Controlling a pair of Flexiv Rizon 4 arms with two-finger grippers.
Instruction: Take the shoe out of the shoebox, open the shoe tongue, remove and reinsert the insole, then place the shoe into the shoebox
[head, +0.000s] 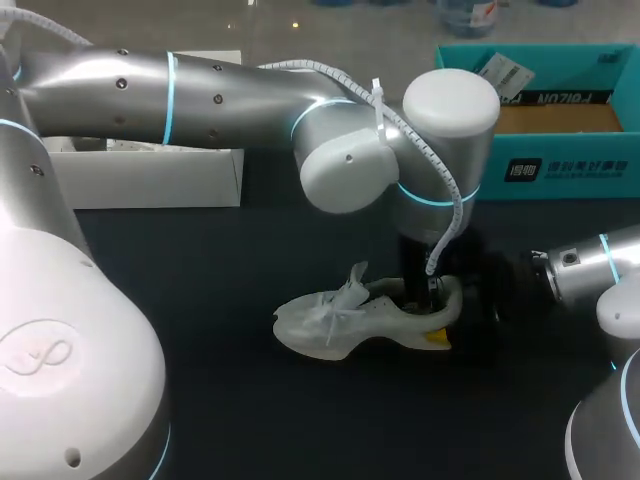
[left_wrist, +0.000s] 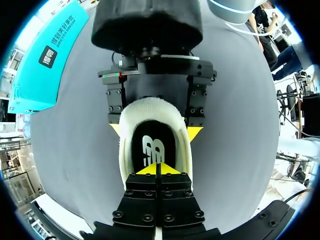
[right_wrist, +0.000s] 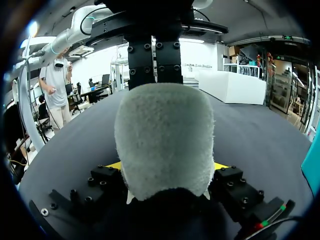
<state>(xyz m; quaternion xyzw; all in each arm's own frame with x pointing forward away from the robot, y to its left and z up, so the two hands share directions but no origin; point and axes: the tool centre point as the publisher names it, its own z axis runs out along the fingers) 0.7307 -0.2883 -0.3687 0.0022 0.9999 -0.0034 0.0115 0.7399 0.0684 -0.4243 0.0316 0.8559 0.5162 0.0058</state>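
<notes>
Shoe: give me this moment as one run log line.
shoe on table | right gripper shut on heel | left gripper shut, fingers over insole

Dark work table, flat even light.
The table (head: 200, 300) has a matte top, near black from above, with no pattern or seams showing. In the left wrist view the table (left_wrist: 70, 150) shows as a plain smooth sheet running out to a curved edge. In the right wrist view the table (right_wrist: 265, 140) stretches back level, with a faint soft sheen. A deeper shadow lies on the top right of the middle. No hard highlights on the surface. A white box (head: 160, 180) sits at the table's far left, its long side wall facing the near edge.
</notes>
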